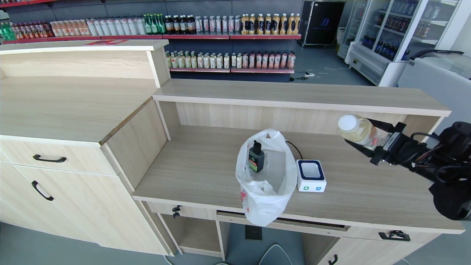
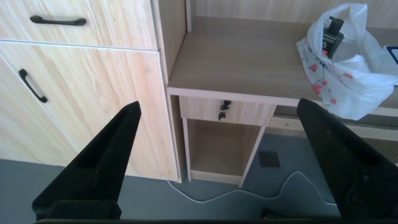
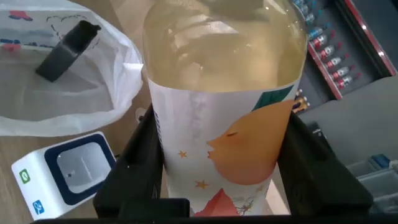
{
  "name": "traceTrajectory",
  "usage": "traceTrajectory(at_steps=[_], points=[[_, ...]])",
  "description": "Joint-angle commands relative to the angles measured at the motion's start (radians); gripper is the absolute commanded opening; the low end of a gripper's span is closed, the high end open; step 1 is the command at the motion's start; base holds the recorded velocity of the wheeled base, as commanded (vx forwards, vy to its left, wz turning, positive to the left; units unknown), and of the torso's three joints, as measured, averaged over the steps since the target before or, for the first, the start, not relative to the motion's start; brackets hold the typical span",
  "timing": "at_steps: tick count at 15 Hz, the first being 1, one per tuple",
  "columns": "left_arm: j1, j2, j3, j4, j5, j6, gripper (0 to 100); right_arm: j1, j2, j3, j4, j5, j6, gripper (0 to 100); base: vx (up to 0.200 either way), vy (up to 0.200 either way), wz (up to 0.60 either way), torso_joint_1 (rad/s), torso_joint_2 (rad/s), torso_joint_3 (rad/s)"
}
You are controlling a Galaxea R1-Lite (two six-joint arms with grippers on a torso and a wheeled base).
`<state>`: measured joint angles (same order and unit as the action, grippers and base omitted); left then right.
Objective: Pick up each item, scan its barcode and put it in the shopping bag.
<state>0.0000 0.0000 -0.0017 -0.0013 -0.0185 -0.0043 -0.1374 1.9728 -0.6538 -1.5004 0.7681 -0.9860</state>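
In the head view the right gripper (image 1: 371, 141) clamps a pale bottle (image 1: 357, 130) above the counter (image 1: 198, 165), at 2 o'clock from the shopping bag (image 1: 265, 206). The left wrist view adds the left gripper (image 2: 219, 109), spread wide.

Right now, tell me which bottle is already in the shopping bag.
The small black bottle, standing inside the white shopping bag; the pale yellow bottle is clamped in the right tool.

Pale wooden counter (image 1: 206, 165) up front, black-handled cabinet (image 1: 73, 184) on the left, and behind them red-edged shelves (image 1: 228, 36) packed with bottled drinks, a black case (image 1: 322, 22) and glass-door fridges (image 1: 382, 33) off right.
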Motion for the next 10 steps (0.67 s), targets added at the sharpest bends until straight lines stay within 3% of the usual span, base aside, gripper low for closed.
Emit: traceTrajectory(at_steps=[1, 6, 10], points=[[0.000, 0.000, 0.000, 0.000, 0.000, 0.000, 100, -0.001, 0.044, -0.030, -0.004, -0.041, -0.045, 0, 0.000, 0.000, 0.60, 0.007, 0.00, 0.002], [0.000, 0.000, 0.000, 0.000, 0.000, 0.000, 100, 0.007, 0.101, -0.032, -0.070, -0.039, -0.065, 0, 0.000, 0.000, 0.60, 0.004, 0.00, 0.003], [0.000, 0.000, 0.000, 0.000, 0.000, 0.000, 100, 0.004, 0.218, -0.049, -0.070, -0.007, -0.068, 0, 0.000, 0.000, 0.00, 0.000, 0.00, 0.000]])
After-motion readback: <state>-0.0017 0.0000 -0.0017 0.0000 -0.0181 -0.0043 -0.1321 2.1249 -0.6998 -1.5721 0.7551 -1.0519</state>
